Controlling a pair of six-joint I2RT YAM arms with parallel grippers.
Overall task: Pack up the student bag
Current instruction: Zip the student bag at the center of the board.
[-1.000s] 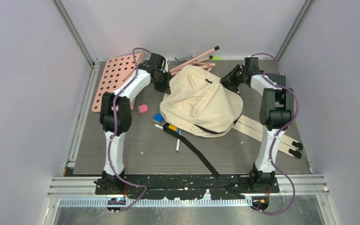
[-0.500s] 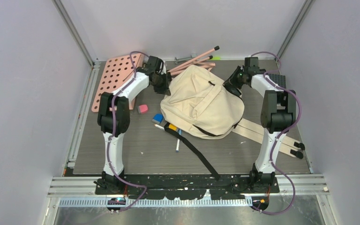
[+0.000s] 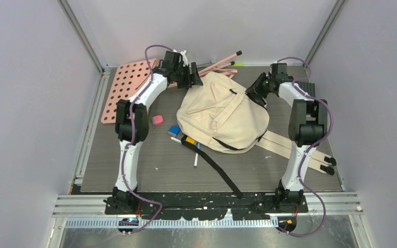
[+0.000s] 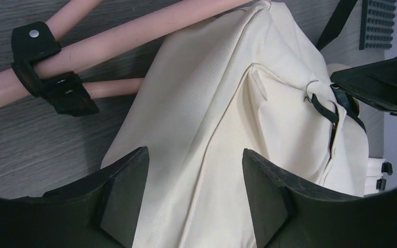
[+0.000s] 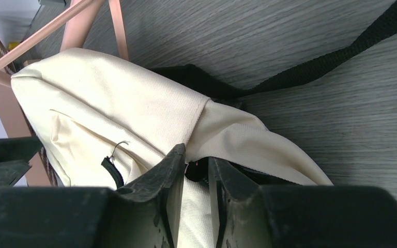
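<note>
- The bag point(image 3: 222, 111) lies slumped on the far middle of the table point(image 3: 150, 170), between the two arms, its cream cloth puckered and its outside facing up.
- The left gripper point(image 4: 194, 155) hangs over the bag's far left corner with its jaws spread wide. We see only cloth below the gap, and neither finger touches it.
- The right gripper point(image 5: 196, 157) is at the bag's far right edge, its fingers close together with a thin gap between them. A fold of the bag's rim runs into that gap, but we cannot tell whether the fingers are pressing on it.
- The bag is the one container here, and its inside is hidden from us in every view.
- A blue block point(image 3: 173, 129) and a pen point(image 3: 196, 157) lie on the table at the bag's near left edge, with a pink eraser point(image 3: 157, 120) a little further left.
- A black strap point(image 3: 218, 170) trails from the bag toward the near edge.
- Pink rods point(image 3: 218, 61) lie just behind the bag, near the left gripper.
- A pink board with holes point(image 3: 126, 88) lies in the far left corner.
</note>
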